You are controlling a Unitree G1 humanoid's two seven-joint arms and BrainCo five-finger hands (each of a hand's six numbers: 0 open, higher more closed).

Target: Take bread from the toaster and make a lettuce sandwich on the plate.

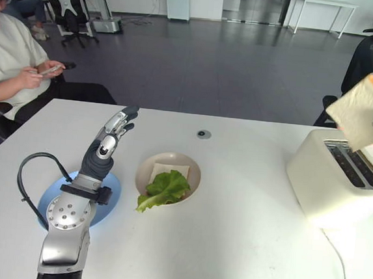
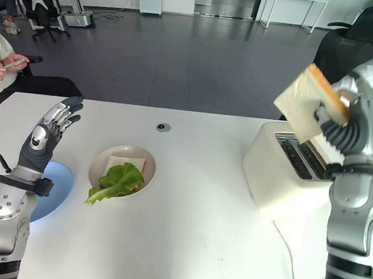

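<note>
**Top slice in the air: a long carry to the plate ahead**

The right hand (image 2: 344, 127) is closed around a slice of white bread with a tan crust (image 2: 304, 101), holding it tilted in the air above the white two-slot toaster (image 2: 271, 176) at the right of the white surface (image 2: 191, 238). The grip looks to sit on one edge of the slice only. That's the first worry: soft bread pinched at an edge can fold, tear or swing loose on a quick sweep.

The target is the round cream plate (image 2: 149, 175), well to the left of the toaster. It carries a bottom slice of bread (image 2: 127, 162) with a green lettuce leaf (image 2: 117, 180) draped over it, spilling past the near-left rim. Set the top slice down off-centre and it could shove the leaf further off, or land half on the rim and tip. Come in too low and it drags the lettuce.

There's open surface between toaster and plate, with nothing standing in the lane. The toaster's top is the one thing to clear.

The left hand (image 2: 47, 130) stands upright just left of the plate, fingers spread and holding nothing, above a flat pale-blue round dish (image 2: 62, 184). An overshoot would meet it.

The toaster's white cord (image 2: 286, 254) trails toward the near edge on the right, and a dropped right arm could snag it.
</note>
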